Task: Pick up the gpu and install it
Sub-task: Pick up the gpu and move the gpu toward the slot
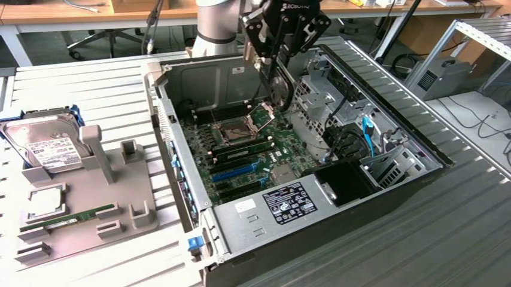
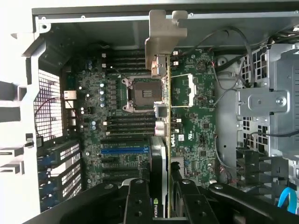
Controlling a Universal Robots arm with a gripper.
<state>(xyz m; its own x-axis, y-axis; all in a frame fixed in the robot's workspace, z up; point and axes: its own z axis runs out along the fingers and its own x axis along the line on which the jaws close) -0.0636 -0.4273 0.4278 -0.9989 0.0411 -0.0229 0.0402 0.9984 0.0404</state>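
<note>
The fingers [image 2: 138, 201] are clamping the gpu [image 2: 161, 149] between them, edge-on. Its bracket [image 2: 166, 32] is at the end far from them, over the motherboard [image 2: 196, 121] in the open case [image 1: 207, 81]. The card is probably light, stiff and fragile, so gripping its flat faces seems safest. The slatted desk [image 1: 96, 84] is carrying the case, in a workshop room.
</note>
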